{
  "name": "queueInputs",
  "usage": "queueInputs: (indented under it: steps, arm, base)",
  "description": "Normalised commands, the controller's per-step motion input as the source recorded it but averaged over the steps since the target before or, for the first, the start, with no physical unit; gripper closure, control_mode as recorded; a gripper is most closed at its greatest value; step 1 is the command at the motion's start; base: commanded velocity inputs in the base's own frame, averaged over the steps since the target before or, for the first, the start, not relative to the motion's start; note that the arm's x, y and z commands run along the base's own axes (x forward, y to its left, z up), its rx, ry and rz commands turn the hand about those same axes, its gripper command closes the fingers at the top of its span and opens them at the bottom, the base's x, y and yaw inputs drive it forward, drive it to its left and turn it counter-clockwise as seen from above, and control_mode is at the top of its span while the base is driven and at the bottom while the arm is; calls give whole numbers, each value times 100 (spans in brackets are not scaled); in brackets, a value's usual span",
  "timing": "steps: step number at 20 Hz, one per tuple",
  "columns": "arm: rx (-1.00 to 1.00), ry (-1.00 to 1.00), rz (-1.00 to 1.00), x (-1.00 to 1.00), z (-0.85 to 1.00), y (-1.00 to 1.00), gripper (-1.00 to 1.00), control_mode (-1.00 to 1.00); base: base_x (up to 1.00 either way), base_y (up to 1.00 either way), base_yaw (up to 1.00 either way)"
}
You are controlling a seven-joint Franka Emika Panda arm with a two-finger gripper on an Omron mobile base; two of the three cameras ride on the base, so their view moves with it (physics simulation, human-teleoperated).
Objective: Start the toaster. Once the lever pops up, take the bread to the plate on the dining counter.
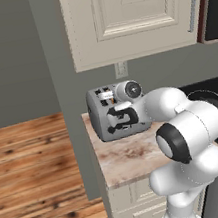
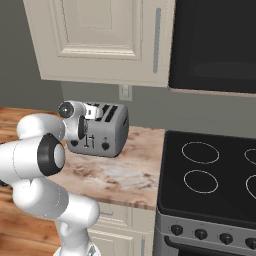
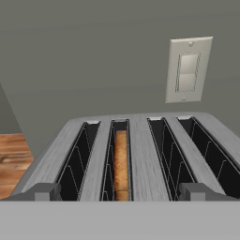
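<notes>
The silver-grey toaster point(image 1: 102, 125) point(image 2: 109, 131) stands on the marble counter against the wall. From the hand view I look along its top point(image 3: 140, 154) across four dark slots. The tan bread point(image 3: 121, 161) sits low in the second slot from the left. My gripper point(image 1: 107, 96) point(image 2: 90, 111) point(image 3: 119, 193) hovers at the toaster's upper front edge and points toward the wall. It is open wide, one fingertip point(image 3: 46, 191) at each side, with nothing between them. A slim lever point(image 2: 90, 141) and a black knob point(image 2: 105, 146) show on the front. The plate and the dining counter are out of view.
The marble counter point(image 1: 127, 158) point(image 2: 117, 175) ends at its left edge above the wooden floor point(image 1: 28, 155). A black stove point(image 2: 210, 172) adjoins it on the right. Cream upper cabinets point(image 1: 130, 16) hang overhead. A light switch point(image 3: 188, 70) is behind the toaster.
</notes>
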Motion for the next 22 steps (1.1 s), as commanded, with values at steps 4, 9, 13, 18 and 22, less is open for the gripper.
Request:
queueInputs:
  steps: [4, 9, 13, 18, 22]
  arm:
    - [0, 0, 0, 0, 0, 0, -100, -100]
    - [0, 0, 0, 0, 0, 0, -100, -100]
    - [0, 0, 0, 0, 0, 0, -100, -100]
    - [0, 0, 0, 0, 0, 0, -100, -100]
    - [0, 0, 0, 0, 0, 0, -100, -100]
  base:
    - [0, 0, 0]
    - [0, 0, 0]
    - [0, 0, 0]
    - [0, 0, 0]
    - [0, 0, 0]
